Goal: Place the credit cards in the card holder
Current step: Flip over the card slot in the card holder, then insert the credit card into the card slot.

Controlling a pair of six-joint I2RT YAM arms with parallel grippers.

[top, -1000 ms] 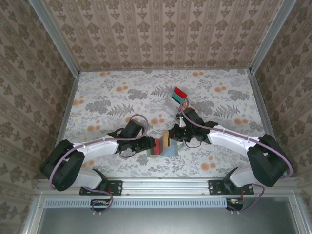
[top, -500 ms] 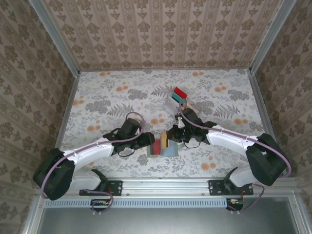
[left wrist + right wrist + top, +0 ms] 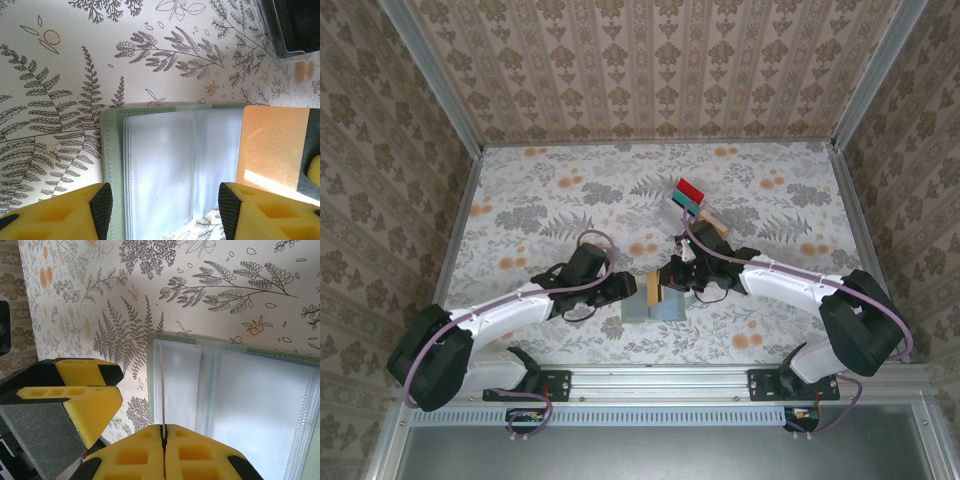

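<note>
The grey-green card holder (image 3: 658,308) lies open on the table between both arms, its clear pockets (image 3: 165,165) facing up. My right gripper (image 3: 163,429) is shut on an orange-beige credit card (image 3: 162,385), held on edge above the holder. That card (image 3: 655,288) stands over the holder's middle and looks like a flat orange sheet (image 3: 272,147) from the left wrist. My left gripper (image 3: 165,210) is open, above the holder's left edge with nothing between its fingers. Red (image 3: 690,189) and teal (image 3: 693,205) cards sit further back.
A clear plastic slotted rack (image 3: 678,210) holding the spare cards stands just behind the right wrist. My left gripper's yellow fingers (image 3: 75,390) sit close to the left of the held card. Floral tablecloth (image 3: 550,200) spreads open to the left and far side.
The left arm rose a little, its gripper still over the holder's left edge. The coloured stripes seen on the holder have gone, leaving pale pockets. The right gripper shifted slightly left with the card.
</note>
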